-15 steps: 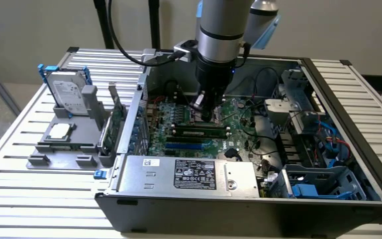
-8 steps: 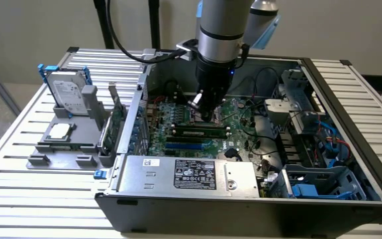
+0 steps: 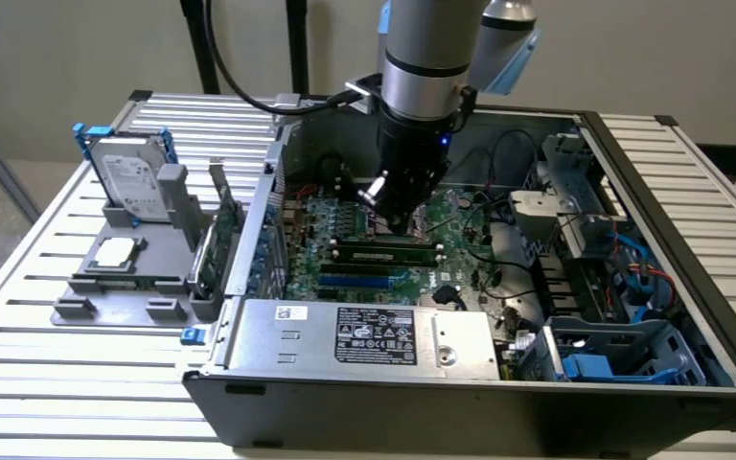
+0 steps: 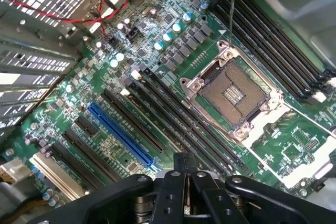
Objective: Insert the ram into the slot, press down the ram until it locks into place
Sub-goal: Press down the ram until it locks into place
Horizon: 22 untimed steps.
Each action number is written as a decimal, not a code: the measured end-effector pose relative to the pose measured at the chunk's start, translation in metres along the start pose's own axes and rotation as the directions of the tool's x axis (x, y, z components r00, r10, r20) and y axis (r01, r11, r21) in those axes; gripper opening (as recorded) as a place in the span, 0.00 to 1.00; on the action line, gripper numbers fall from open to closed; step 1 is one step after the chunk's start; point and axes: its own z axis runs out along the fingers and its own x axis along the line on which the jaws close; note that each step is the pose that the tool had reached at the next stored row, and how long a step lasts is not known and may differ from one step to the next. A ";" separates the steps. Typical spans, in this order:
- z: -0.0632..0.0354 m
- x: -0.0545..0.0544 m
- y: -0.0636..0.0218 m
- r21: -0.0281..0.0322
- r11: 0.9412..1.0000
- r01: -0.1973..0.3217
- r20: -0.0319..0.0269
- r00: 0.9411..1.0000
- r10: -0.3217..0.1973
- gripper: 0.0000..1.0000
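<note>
One arm reaches down into an open computer case (image 3: 471,407) on the slatted worktop (image 3: 35,383).

Exterior view: the gripper (image 3: 398,218) hangs low over the motherboard, just above the ram (image 3: 381,252). The ram stands on edge along the slot (image 3: 383,261), level from end to end, and nothing visibly grips it. Whether the end clips have closed cannot be made out. Judged from this, insertion is done and the pressing step is in hand. That step calls for straight, even downward force so both ends seat together. A blue slot (image 3: 365,282) runs parallel just beside the ram, with the power supply (image 3: 381,335) beyond it. Loose cables (image 3: 512,278) lie near the ram's end toward the exterior view's right and could snag. Outside the case sit a hard drive (image 3: 131,177) and an expansion card (image 3: 221,240), well apart from the work.

Wrist view: the gripper (image 4: 184,174) has its fingers drawn together with nothing between them. Ahead lie the empty CPU socket (image 4: 236,95), parallel black sockets (image 4: 173,114) and the blue slot (image 4: 123,132).
</note>
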 end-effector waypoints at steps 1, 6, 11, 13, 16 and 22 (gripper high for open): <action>0.0000 0.000 0.0000 0.000 1.000 -0.016 0.000 1.000 0.016 0.11; 0.0000 0.000 0.0000 0.001 0.996 -0.094 -0.001 0.996 0.094 0.11; 0.0000 0.000 0.0000 0.002 0.985 -0.173 -0.001 0.985 0.173 0.11; 0.0000 0.000 0.0000 0.002 0.979 -0.204 -0.002 0.979 0.204 0.11; 0.0001 0.000 0.0000 0.003 0.968 -0.251 -0.002 0.968 0.251 0.11; 0.0001 0.000 0.0000 0.004 0.941 -0.339 -0.003 0.941 0.339 0.11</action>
